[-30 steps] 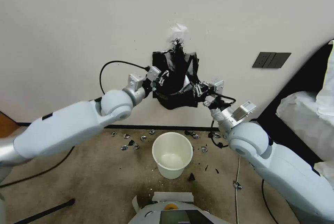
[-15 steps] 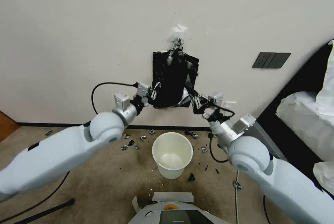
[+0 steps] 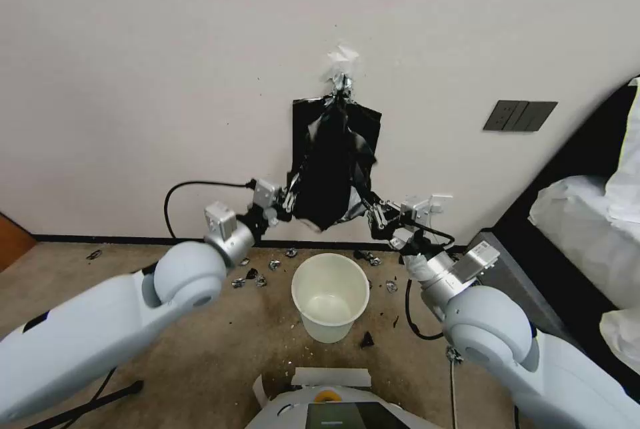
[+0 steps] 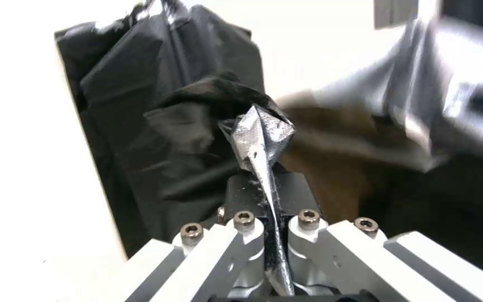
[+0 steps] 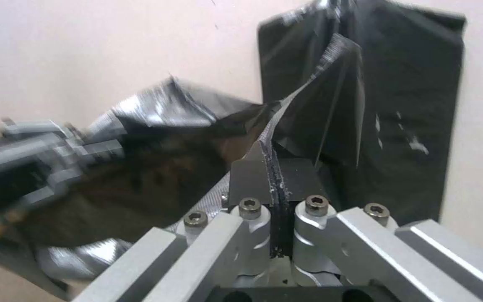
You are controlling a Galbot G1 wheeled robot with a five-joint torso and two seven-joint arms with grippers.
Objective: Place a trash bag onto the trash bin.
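Head view: my left gripper and right gripper each clench the trash bag; next, spread it over the trash bin.

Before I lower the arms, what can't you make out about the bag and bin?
- Trash bag: whether it has separated from the pack on the wall; black overlaps black in the head view.
- Bag mouth: blurred in both wrist views.
- Left pincer and right pincer cover the pinched edges.
- Trash bin: its far outer side, behind its own rim.
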